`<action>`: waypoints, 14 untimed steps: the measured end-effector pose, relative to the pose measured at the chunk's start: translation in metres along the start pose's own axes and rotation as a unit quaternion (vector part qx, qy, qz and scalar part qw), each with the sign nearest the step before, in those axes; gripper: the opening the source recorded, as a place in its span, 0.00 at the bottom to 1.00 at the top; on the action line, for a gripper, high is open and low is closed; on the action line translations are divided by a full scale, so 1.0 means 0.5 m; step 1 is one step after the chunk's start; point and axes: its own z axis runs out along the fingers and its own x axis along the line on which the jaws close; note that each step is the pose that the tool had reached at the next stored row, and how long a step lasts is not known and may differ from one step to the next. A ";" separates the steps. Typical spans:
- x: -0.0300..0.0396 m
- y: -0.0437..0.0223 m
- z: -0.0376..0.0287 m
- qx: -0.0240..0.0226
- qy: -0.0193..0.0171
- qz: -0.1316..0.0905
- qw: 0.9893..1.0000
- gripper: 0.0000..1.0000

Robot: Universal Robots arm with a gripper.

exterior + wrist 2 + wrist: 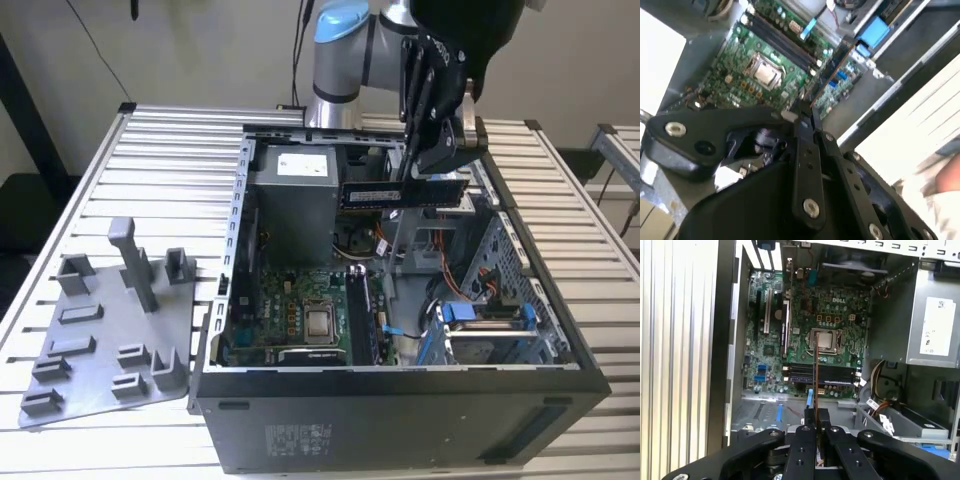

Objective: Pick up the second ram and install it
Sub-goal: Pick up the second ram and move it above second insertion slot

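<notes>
One gripper [443,176] clenches the second ram [385,194] edge-on, clear above the motherboard [290,312] inside the open case [400,425].

Case [400,420] on table [170,170], second ram [370,195] above it, tray [95,395] beside case

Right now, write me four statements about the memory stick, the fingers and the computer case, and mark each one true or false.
1. The fingers are shut on the memory stick. True.
2. The memory stick sits in a motherboard slot. False: it hangs above the open computer case.
3. The computer case lies open, its motherboard showing. True.
4. The grey plate lies on the exterior view's right of the computer case. False: it lies on the exterior view's left.
</notes>
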 end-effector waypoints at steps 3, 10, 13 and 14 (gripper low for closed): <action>-0.005 0.000 0.000 0.000 0.000 0.000 1.000 0.14; -0.060 -0.004 0.005 0.000 0.000 0.000 1.000 0.14; -0.086 -0.006 0.008 0.000 0.000 0.000 1.000 0.14; -0.095 -0.006 0.009 0.000 0.000 0.000 1.000 0.14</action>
